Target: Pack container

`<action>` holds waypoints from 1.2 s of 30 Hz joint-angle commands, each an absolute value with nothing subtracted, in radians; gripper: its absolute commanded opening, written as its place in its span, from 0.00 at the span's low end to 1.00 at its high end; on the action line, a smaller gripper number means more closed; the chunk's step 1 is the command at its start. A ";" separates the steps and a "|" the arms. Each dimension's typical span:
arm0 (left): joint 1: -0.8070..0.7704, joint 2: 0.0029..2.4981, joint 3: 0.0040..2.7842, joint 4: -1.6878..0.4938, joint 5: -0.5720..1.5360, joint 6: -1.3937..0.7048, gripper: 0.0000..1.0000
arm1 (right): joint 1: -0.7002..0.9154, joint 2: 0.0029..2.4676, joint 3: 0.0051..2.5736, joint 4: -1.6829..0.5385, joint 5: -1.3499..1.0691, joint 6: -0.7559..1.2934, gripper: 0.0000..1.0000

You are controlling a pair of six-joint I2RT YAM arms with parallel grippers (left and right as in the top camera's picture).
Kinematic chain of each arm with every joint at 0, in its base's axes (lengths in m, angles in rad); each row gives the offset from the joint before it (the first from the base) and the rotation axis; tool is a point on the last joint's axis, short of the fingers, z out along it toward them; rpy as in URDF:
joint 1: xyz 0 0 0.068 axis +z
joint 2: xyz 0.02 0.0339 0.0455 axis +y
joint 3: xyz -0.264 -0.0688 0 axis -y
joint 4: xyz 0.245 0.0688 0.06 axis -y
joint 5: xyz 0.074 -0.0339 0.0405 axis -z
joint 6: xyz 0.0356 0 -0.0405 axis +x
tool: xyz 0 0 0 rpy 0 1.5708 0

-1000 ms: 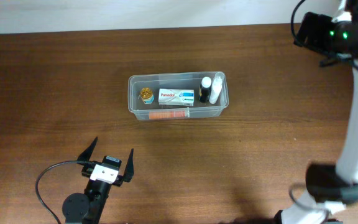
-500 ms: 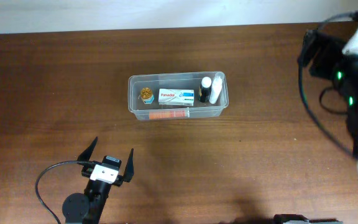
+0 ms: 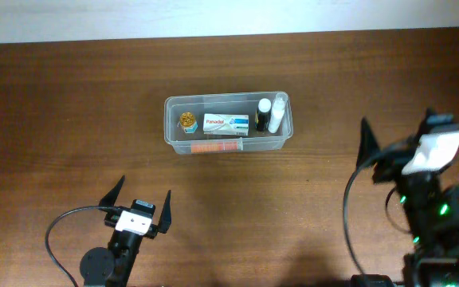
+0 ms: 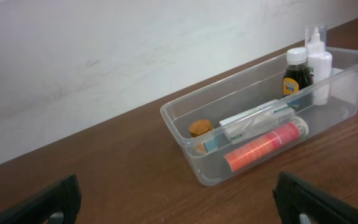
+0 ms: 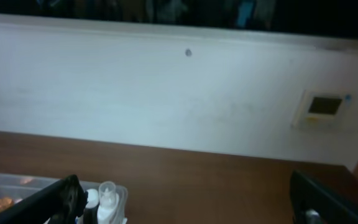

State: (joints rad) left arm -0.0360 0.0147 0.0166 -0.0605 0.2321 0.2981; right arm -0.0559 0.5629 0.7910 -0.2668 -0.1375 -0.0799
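Brown wooden desk lies under both arms. Above it, the left claw and the right claw are spread wide and hold nothing. Well away from both sits the clear plastic tub with rounded corners. It looks light, thin and slippery, so pinch a short end wall under the rim. Inside are a small gold-lidded jar, a white Panadol box, a dark bottle, a white bottle and an orange-red tube.
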 commanded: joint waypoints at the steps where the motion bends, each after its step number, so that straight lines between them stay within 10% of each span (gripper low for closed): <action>1: -0.030 0.006 0.009 -0.060 0.229 0.296 1.00 | -0.017 0.455 0.655 -0.201 -0.171 -0.098 0.98; 36: -0.030 0.006 0.009 -0.060 0.229 0.296 1.00 | 0.029 0.003 0.088 0.204 -0.174 -0.097 0.98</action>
